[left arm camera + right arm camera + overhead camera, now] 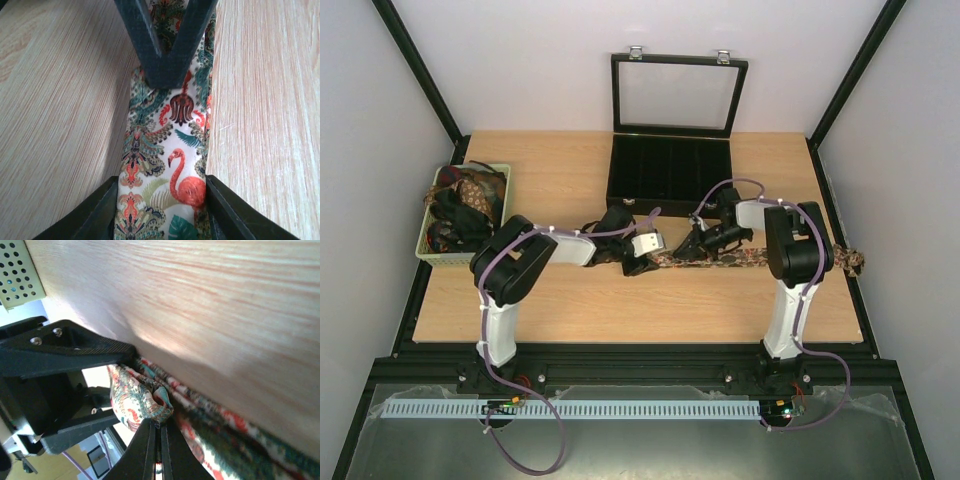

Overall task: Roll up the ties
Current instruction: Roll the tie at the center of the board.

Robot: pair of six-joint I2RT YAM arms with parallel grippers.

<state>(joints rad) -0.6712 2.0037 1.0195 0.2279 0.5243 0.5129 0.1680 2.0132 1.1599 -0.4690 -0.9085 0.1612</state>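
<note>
Tie (720,258) flat on table, both hands low: right hand (159,432) pinching it.

I find no readable text, no labels, no brand marks, no numbers, no signs in any of my three views, only printed flamingo and paisley motifs on the tie (165,165), no lettering there.

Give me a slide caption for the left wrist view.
Left fingers straddle a flamingo-print tie lying on the wooden table.
</note>
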